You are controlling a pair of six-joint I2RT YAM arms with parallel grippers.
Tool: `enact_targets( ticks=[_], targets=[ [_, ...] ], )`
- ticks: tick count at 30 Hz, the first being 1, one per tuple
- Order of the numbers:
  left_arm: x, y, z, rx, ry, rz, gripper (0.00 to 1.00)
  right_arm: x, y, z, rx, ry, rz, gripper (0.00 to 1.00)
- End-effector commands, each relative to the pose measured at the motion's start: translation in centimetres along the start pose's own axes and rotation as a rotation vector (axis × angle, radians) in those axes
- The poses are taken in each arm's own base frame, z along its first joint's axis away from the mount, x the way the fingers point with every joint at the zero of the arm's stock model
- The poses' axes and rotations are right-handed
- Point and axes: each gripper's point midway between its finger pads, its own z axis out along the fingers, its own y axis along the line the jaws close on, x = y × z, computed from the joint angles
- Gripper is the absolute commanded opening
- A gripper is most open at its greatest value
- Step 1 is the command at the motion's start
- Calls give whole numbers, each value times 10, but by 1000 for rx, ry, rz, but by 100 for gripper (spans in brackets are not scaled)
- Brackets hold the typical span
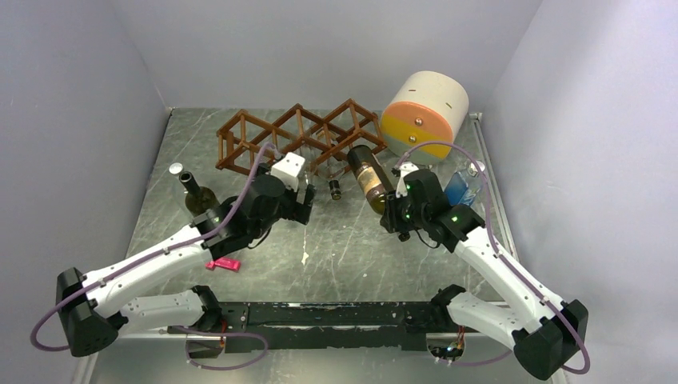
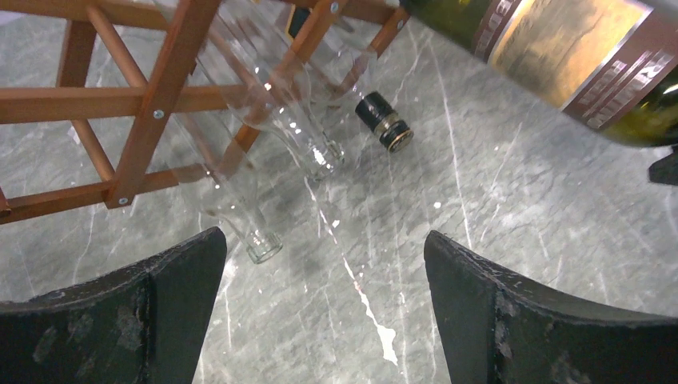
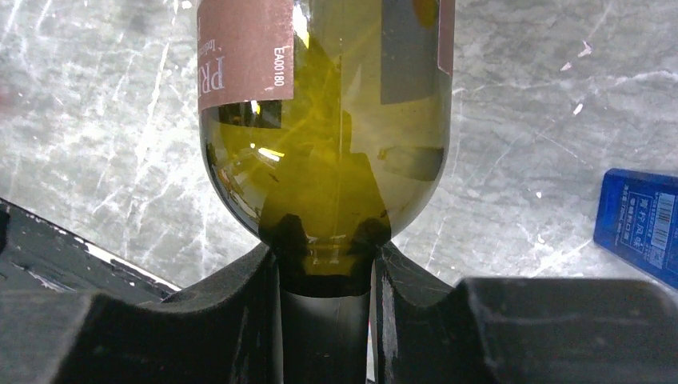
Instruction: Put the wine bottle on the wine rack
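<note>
Glass wine bottle (image 3: 324, 160): heavy, slick, fragile; we favour neck hold. Neck clenched by right end effector (image 3: 326, 268); left end effector (image 2: 324, 240) released.

One wine rack (image 2: 164, 80), two clear bottles (image 2: 300, 132) (image 2: 240, 208), one black-capped bottle (image 2: 384, 122), two wine bottles (image 1: 369, 178) (image 1: 194, 194), one cylinder (image 1: 424, 112).

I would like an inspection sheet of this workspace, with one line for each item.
Surface: grey marbled table, scratched, with white flecks.
Job's things: wine rack at the back, clear bottles in it, necks out; green wine bottle held tilted before the rack.
Clutter: standing dark bottle, pink object, blue bottle, striped cylinder.
Grippers: left claw open, empty; right claw shut on the wine bottle's neck.
Cables: purple cable along each arm.
Surroundings: plain pale walls.
</note>
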Motion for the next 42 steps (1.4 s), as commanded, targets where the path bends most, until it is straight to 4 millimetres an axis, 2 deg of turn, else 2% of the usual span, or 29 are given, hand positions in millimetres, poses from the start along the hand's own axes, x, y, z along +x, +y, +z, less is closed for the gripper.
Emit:
enact_targets(
  ticks=[1, 5, 15, 23, 28, 31, 34, 38, 39, 42],
  targets=[
    [-26, 5, -12, 1, -117, -77, 98, -45, 8, -15, -20, -156, -38, 0],
    [-27, 6, -17, 13, -135, -89, 98, -48, 9, -16, -22, -169, -30, 0],
    [-39, 6, -30, 43, -168, -119, 98, -57, 9, 8, -10, -169, 7, 0],
    [-80, -1, -55, 122, -242, -120, 98, -75, 13, 24, -11, -201, 21, 0],
    [-95, -1, -59, 124, -266, -82, 98, -86, 7, 34, 34, -219, 57, 0],
    [-96, 0, -58, 115, -265, -64, 98, -94, 2, 39, 70, -248, 90, 0],
    [-91, 1, -54, 104, -262, -53, 98, -106, 5, 45, 61, -289, 105, 0],
    [-80, 3, -50, 99, -261, -51, 98, -117, 9, 65, 49, -295, 112, 0],
    [-79, 2, -51, 104, -264, -50, 98, -130, 13, 66, 42, -318, 115, 0],
    [-81, 3, -54, 109, -277, -50, 98, -146, 13, 79, 52, -341, 122, 0]
  ],
)
